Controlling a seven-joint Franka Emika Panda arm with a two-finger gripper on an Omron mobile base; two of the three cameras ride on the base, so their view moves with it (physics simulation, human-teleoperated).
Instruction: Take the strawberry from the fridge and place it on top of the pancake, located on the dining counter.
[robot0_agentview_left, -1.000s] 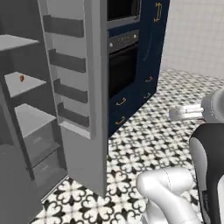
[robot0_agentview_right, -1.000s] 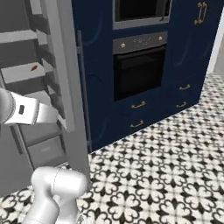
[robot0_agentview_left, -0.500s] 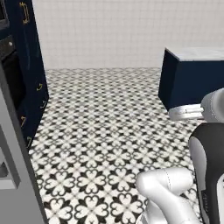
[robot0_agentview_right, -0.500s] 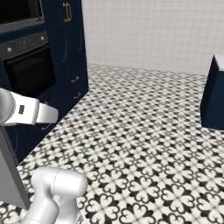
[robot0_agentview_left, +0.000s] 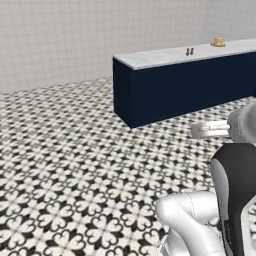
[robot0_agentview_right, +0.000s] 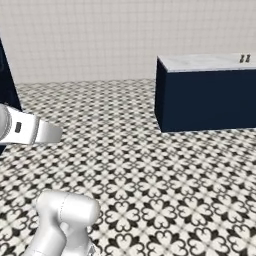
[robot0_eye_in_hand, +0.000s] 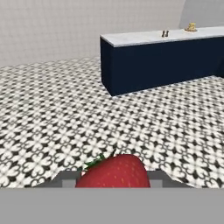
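The strawberry (robot0_eye_in_hand: 114, 171) is grasped in the gripper (robot0_eye_in_hand: 113, 178), high over the tiled floor. The carrying step is judged underway; next, the counter (robot0_eye_in_hand: 144, 37) must be approached, toward the pancake (robot0_eye_in_hand: 190, 27) at its far right.

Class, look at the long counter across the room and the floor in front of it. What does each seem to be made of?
Counter: top looks like pale polished marble with faint grey mottling; the base appears to be navy painted panels, flat and matte. Floor: probably ceramic tile, given its repeating black-and-white flower pattern.

Kitchen; marble dining counter (robot0_agentview_left: 170, 56), patterned tile floor (robot0_agentview_left: 75, 150).
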